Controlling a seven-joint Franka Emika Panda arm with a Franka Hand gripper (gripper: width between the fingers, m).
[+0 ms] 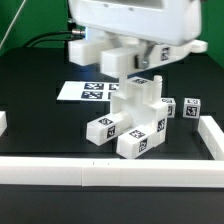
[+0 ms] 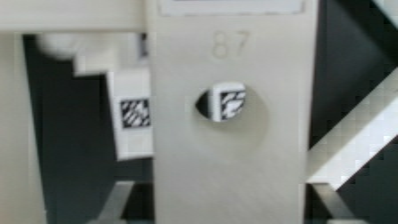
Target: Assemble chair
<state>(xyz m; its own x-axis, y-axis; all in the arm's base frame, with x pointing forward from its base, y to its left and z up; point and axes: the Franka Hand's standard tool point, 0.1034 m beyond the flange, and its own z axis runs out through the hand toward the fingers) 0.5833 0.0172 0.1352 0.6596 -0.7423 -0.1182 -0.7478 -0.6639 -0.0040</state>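
The partly built chair (image 1: 132,118) stands mid-table as a cluster of white blocky parts with black-and-white tags. My gripper (image 1: 120,58) hangs just above it, shut on a white chair part (image 1: 117,63). In the wrist view this part is a broad flat white slab (image 2: 222,130) that fills the space between my two dark fingers (image 2: 125,200), with the gripper (image 2: 226,206) closed on its sides. A round hole in the slab shows a tag (image 2: 222,101) behind it. Another tagged white piece (image 2: 132,112) lies beside the slab, lower down.
The marker board (image 1: 84,92) lies flat behind the chair on the exterior view's left. Two small loose tagged cubes sit on the right. Long white border rails run along the front (image 1: 100,172) and the right side (image 1: 211,136).
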